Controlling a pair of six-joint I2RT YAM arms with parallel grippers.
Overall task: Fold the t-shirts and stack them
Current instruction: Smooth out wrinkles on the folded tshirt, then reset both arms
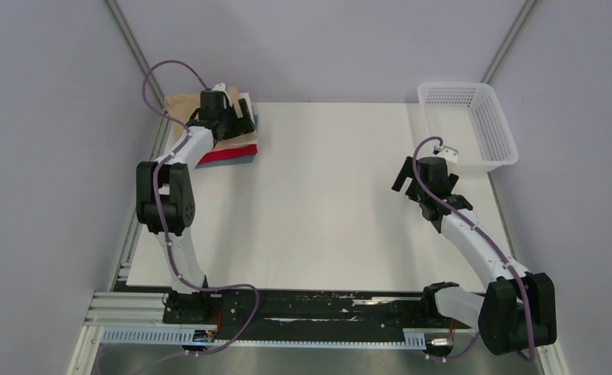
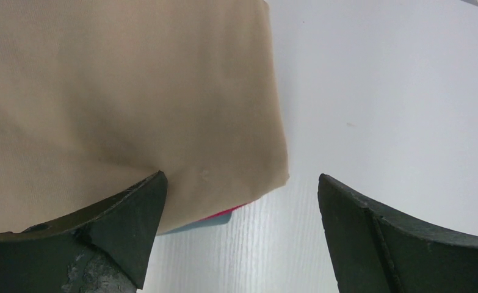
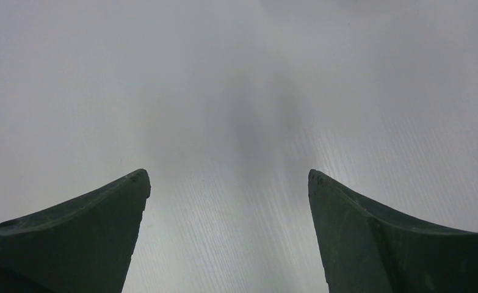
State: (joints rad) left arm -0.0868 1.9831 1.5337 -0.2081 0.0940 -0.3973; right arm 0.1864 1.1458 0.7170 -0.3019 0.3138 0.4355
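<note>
A stack of folded t-shirts lies at the table's far left corner. The tan t-shirt [image 1: 182, 107] is on top, with a red t-shirt [image 1: 228, 152] and a blue-grey t-shirt [image 1: 247, 159] showing under it. In the left wrist view the tan t-shirt [image 2: 120, 104] fills the upper left, with red [image 2: 221, 215] and blue-grey [image 2: 199, 226] edges below its corner. My left gripper [image 1: 236, 117] [image 2: 239, 201] is open just above the stack's corner, holding nothing. My right gripper [image 1: 406, 178] [image 3: 227, 183] is open and empty over bare table at the right. A white t-shirt is just visible at the stack's far right edge.
A white plastic mesh basket [image 1: 496, 125] stands at the far right corner of the white table [image 1: 326, 203]. Grey walls close in the back and sides. The arm bases and a cable rail run along the near edge.
</note>
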